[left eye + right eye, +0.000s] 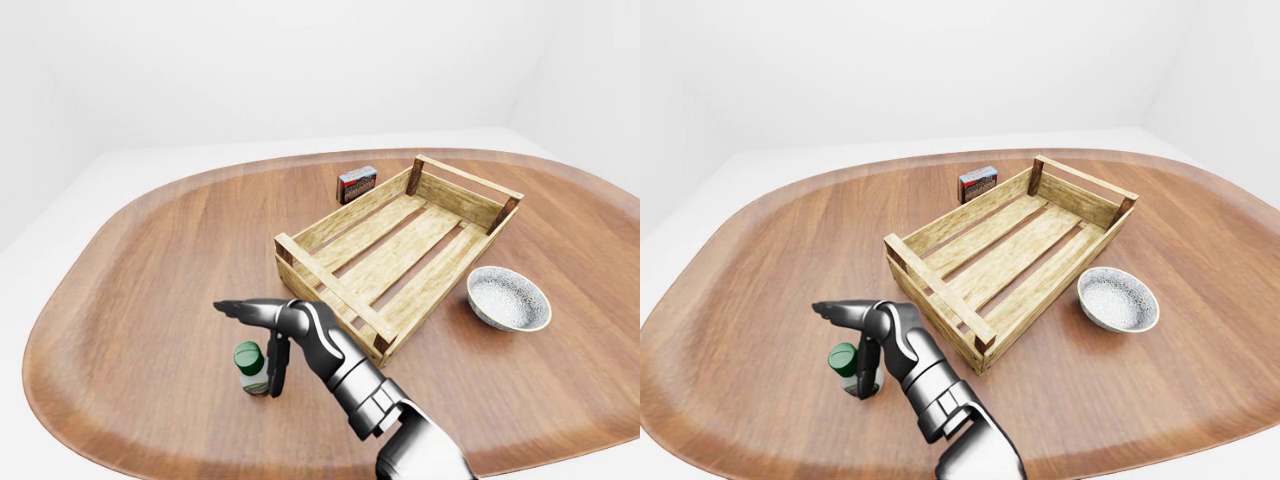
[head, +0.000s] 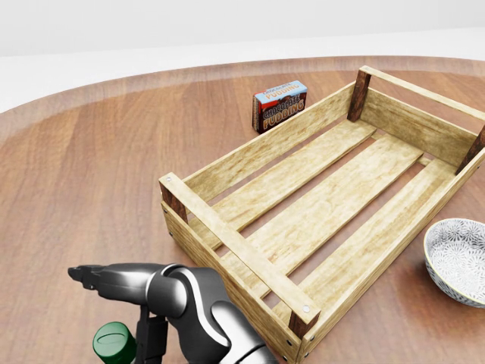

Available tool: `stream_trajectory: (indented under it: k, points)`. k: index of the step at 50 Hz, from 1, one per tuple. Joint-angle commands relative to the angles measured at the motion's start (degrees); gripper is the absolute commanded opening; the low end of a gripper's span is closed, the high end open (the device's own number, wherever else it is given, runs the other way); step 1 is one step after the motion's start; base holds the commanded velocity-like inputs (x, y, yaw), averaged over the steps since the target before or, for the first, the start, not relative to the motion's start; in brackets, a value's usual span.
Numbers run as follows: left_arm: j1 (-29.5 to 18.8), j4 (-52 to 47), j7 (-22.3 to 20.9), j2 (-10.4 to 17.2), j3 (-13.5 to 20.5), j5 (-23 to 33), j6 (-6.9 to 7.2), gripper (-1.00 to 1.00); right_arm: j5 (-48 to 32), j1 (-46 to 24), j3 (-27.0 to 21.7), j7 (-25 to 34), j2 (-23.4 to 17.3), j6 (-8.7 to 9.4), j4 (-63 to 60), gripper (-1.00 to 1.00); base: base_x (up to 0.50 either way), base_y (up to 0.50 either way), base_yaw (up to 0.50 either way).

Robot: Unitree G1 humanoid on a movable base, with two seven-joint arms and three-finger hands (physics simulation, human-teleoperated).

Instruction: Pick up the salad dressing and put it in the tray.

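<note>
Salad dressing (image 1: 251,366) – green-capped bottle, upright on desk (image 1: 150,260), low left in left-eye view, well apart from tray. Right hand (image 1: 262,335) just right of it: fingers spread, one stretched out above cap, another hanging down beside bottle – not closed round it. Left hand not seen. Tray (image 1: 400,250) at centre, slats bare. Pudding box (image 1: 357,184) above tray; bowl (image 1: 509,298) at right. Judgement: early stage – grasp, lift, carry, release all left.

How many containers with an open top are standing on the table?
2. The wooden tray stands in the middle of the left-eye view, and the bowl is just right of it. None seems hidden.
</note>
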Motion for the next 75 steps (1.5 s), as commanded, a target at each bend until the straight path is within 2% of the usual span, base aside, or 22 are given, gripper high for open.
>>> stream_trajectory:
  k: [1,5,11,18,24,25,26,27,44,48,55,60,64,69,71,74,75]
  points:
    - [-0.04,0.08,-0.03,-0.1,-0.12,0.03,0.0,1.0,1.24,-2.31,-1.74,-0.4,0.0,0.0,5.22,1.0,0.0,0.0,0.0]
    - [-0.04,0.08,-0.03,-0.2,-0.34,0.23,0.0,1.0,-0.28,1.32,0.78,1.62,0.0,0.0,2.28,1.0,0.0,0.0,0.0]
    - [-0.08,-0.1,0.09,0.17,0.42,-0.47,0.0,1.0,-2.28,6.23,3.86,1.62,0.0,0.0,-3.43,1.0,0.0,0.0,0.0]
    - [0.23,0.12,-0.01,0.0,0.21,-0.21,0.0,1.0,-2.43,5.65,2.78,1.62,0.0,0.0,-1.87,1.0,0.0,0.0,0.0]
    - [0.17,0.1,-0.26,-0.34,-0.1,0.31,0.0,1.0,-1.75,7.42,4.29,1.62,0.0,0.0,-3.91,1.0,0.0,0.0,0.0]
    - [0.21,0.06,-0.34,-0.35,-0.01,0.31,0.0,1.0,-1.52,7.88,4.52,1.62,0.0,0.0,-4.2,-0.03,0.0,0.0,0.0]
    - [0.21,0.12,-0.37,-0.35,0.08,0.29,0.0,1.0,-1.41,8.43,4.97,1.62,0.0,0.0,-4.44,-0.96,0.0,0.0,0.0]
    - [0.22,0.13,-0.4,-0.35,0.11,0.29,0.0,1.0,-1.34,8.79,5.13,1.62,0.0,0.0,-4.67,-1.0,0.0,0.0,0.0]
    - [0.22,-0.23,-0.12,-0.29,0.31,-0.59,0.0,1.0,-0.93,8.51,4.73,1.62,0.0,0.0,-9.63,-1.0,0.0,0.0,0.0]
    - [0.27,0.09,0.33,0.13,0.83,-1.66,0.0,1.0,-1.94,10.18,6.8,1.62,0.0,0.0,-14.7,-1.0,0.0,0.0,0.0]
    - [0.36,-0.41,0.67,0.12,0.27,-1.66,0.0,1.0,-4.47,4.76,3.9,1.62,0.0,0.0,-18.44,-1.0,0.0,0.0,0.0]
    - [0.38,-0.35,0.59,0.16,0.52,-1.91,0.0,1.0,-7.8,3.48,5.38,1.62,0.0,0.0,-23.03,-1.0,0.0,0.0,0.0]
    - [0.41,-0.47,0.62,0.0,0.06,-1.64,0.0,1.0,-10.69,-1.25,3.79,1.62,0.0,0.0,-27.2,-1.0,0.0,0.0,0.0]
    - [0.4,-0.3,0.54,0.19,0.47,-1.87,0.0,1.0,-12.7,-10.16,-0.53,1.62,0.0,0.0,-29.38,-1.0,0.0,0.0,0.0]
    - [0.4,-0.34,0.57,0.15,0.25,-1.67,0.0,1.0,-11.66,-16.51,-4.54,1.62,0.0,0.0,-28.78,-1.0,0.0,0.0,0.0]
    - [0.37,-0.49,0.56,0.08,0.09,-1.53,0.0,1.0,-8.62,-23.42,-7.32,1.62,0.0,0.0,-27.5,-1.0,0.0,0.0,0.0]
    - [0.36,-0.51,0.57,0.13,0.17,-1.55,0.0,1.0,-7.08,-28.02,-9.4,1.62,0.0,0.0,-26.83,-1.0,0.0,0.0,0.0]
